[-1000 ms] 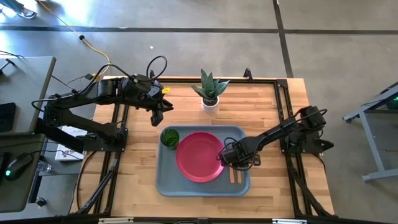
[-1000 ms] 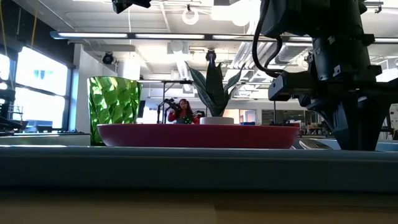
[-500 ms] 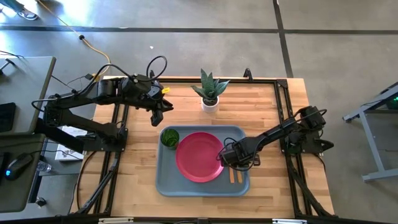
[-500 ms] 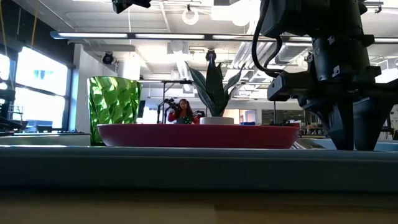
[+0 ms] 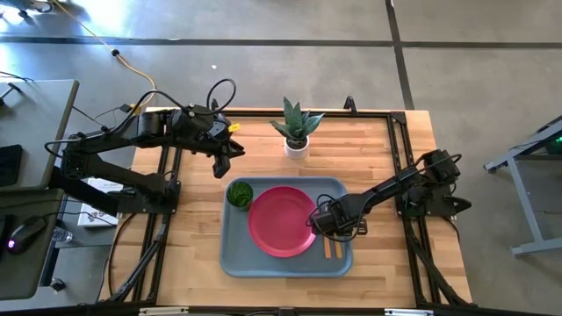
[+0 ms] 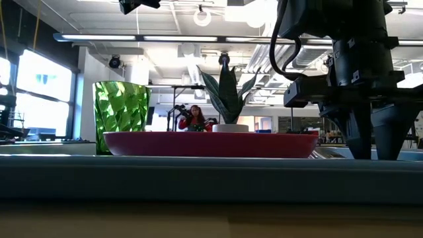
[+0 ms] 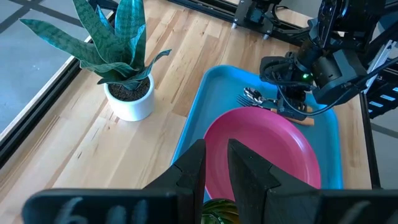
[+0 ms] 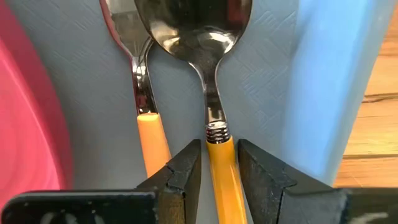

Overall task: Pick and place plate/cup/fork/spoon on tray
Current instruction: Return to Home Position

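Note:
The grey-blue tray [image 5: 230,256] lies mid-table. The pink-red plate [image 5: 281,221] rests flat on it, and the green cup [image 5: 239,194] stands in its far left corner. The spoon [image 8: 200,28] and the fork [image 8: 151,134] lie side by side on the tray's floor between the plate and the right rim, orange handles toward the near edge. My right gripper [image 8: 219,168] is low over them and open, one finger on each side of the spoon's handle with a thin gap on both sides. My left gripper [image 5: 223,165] hangs above the table beyond the tray's far left corner, narrowly open and empty.
A white pot with a spiky green plant [image 5: 297,132] stands at the far middle of the table, beyond the tray. Bare wood shows to the left and right of the tray [image 5: 386,263]. A person [image 6: 196,119] sits far back in the room.
My right gripper has opened a little in place: in the low view its fingertips, together a second ago, now stand apart. The spoon lies on the tray beside the fork.

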Controlling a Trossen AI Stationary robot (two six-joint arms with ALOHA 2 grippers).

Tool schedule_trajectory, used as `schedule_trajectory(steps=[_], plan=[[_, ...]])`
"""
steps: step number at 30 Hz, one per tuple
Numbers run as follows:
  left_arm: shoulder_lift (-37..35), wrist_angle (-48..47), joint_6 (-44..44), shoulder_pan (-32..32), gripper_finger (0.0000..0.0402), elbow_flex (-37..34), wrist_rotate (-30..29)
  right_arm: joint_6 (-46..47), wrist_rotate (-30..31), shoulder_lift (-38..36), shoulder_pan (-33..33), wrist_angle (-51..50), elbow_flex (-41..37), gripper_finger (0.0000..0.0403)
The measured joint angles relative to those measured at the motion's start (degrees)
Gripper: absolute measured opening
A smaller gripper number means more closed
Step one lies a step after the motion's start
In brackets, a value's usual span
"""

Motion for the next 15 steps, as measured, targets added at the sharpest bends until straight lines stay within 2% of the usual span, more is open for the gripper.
schedule_trajectory(steps=[8,15], plan=[[0.0,0.0,1.6,0.0,0.0058,0.0,0.0,0.5,0.6,-0.6,0.0,-0.1,0.0,0.0098],[0.0,0.3,1.5,0.0,0.0058,0.0,0.0,1.9,3.7,-3.5,0.0,-2.3,0.0,0.0098]])
